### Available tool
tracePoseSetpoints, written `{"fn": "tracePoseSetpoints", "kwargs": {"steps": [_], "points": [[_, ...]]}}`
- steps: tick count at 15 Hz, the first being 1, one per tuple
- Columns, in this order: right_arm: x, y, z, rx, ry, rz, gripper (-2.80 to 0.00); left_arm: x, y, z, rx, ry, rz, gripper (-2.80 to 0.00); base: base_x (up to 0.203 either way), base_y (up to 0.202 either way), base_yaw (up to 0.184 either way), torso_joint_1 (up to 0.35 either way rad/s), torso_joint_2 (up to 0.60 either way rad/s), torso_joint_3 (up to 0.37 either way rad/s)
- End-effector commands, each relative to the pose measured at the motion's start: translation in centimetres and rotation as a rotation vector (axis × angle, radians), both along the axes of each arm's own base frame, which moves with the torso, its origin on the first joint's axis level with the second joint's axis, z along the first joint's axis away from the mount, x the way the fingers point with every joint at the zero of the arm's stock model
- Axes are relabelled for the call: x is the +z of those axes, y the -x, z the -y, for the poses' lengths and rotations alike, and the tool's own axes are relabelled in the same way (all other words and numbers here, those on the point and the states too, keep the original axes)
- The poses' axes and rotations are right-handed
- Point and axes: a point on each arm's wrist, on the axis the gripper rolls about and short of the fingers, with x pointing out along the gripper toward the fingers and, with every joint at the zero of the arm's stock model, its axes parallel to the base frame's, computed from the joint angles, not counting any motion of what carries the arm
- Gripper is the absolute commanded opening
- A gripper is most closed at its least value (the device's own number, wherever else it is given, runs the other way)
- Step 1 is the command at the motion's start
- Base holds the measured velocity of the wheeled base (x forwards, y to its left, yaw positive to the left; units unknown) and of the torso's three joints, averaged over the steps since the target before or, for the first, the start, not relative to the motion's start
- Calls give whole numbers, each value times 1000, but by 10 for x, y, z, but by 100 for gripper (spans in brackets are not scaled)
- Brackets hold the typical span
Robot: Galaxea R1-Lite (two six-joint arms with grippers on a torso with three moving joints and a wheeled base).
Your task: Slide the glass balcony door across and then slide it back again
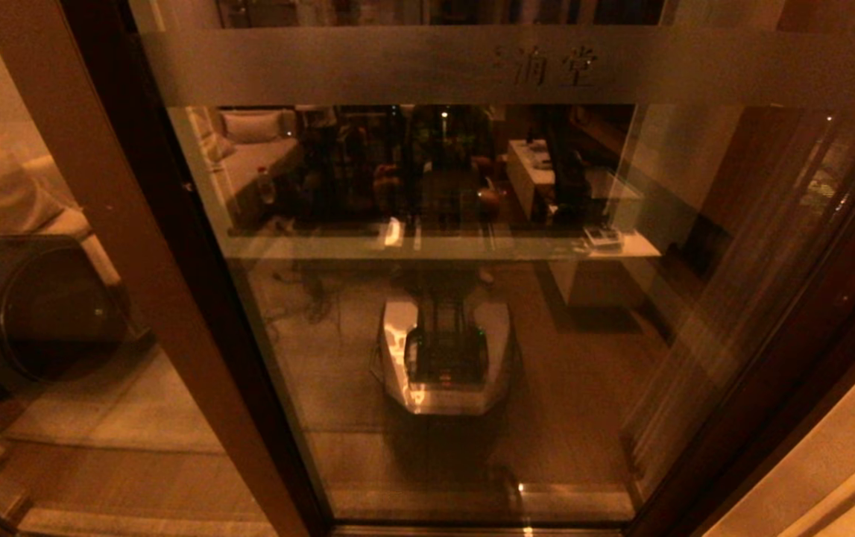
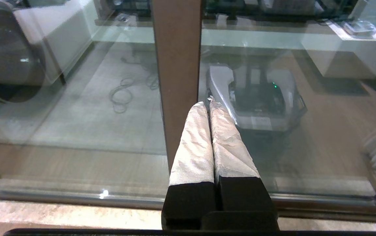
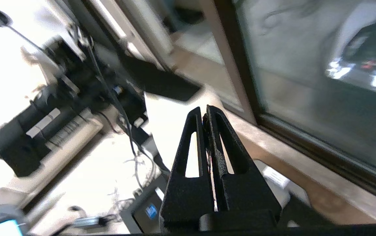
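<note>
The glass balcony door point(image 1: 472, 335) fills the head view, with a frosted band point(image 1: 546, 67) bearing faint characters near its top and a dark left stile point(image 1: 196, 283). Neither gripper shows in the head view. In the left wrist view my left gripper point(image 2: 206, 104), its fingers point(image 2: 194, 147) wrapped in white, is shut with nothing between them. Its tips sit at the edge of the brown upright frame point(image 2: 178, 65), in front of the door's glass point(image 2: 322, 131); whether they touch I cannot tell. My right gripper point(image 3: 203, 110) is shut and empty, hanging low beside the door's bottom rail point(image 3: 322, 150).
The glass mirrors my own base point(image 1: 446, 358) and the room behind. A round-fronted dark machine point(image 1: 47, 313) stands behind the left pane. A stone sill point(image 2: 60, 214) runs along the bottom track. Cables and equipment point(image 3: 76, 98) lie on the floor near my right arm.
</note>
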Motion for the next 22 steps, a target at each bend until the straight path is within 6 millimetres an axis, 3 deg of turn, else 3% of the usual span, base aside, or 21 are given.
{"fn": "tracePoseSetpoints", "kwargs": {"steps": [1, 3, 5, 9, 12, 15, 16, 22], "points": [[-27, 43, 5, -27, 16, 98, -280, 0, 0, 0, 0, 1, -1, -280, 0, 0, 0, 0, 0, 0], [-58, 58, 6, -141, 88, 171, -280, 0, 0, 0, 0, 1, 0, -280, 0, 0, 0, 0, 0, 0], [-83, 55, 10, -339, 225, 202, -280, 0, 0, 0, 0, 1, 0, -280, 0, 0, 0, 0, 0, 0], [-117, 0, 14, -558, 364, 101, -280, 0, 0, 0, 0, 1, -1, -280, 0, 0, 0, 0, 0, 0], [-147, -44, 16, -665, 409, 162, -280, 0, 0, 0, 0, 1, -1, -280, 0, 0, 0, 0, 0, 0], [-173, -70, 18, -762, 443, 253, -280, 0, 0, 0, 0, 1, 0, -280, 0, 0, 0, 0, 0, 0], [-173, -74, 19, -807, 426, 315, -280, 0, 0, 0, 0, 1, 0, -280, 0, 0, 0, 0, 0, 0], [-178, -77, 19, -854, 351, 282, -280, 0, 0, 0, 0, 1, -1, -280, 0, 0, 0, 0, 0, 0]]}}
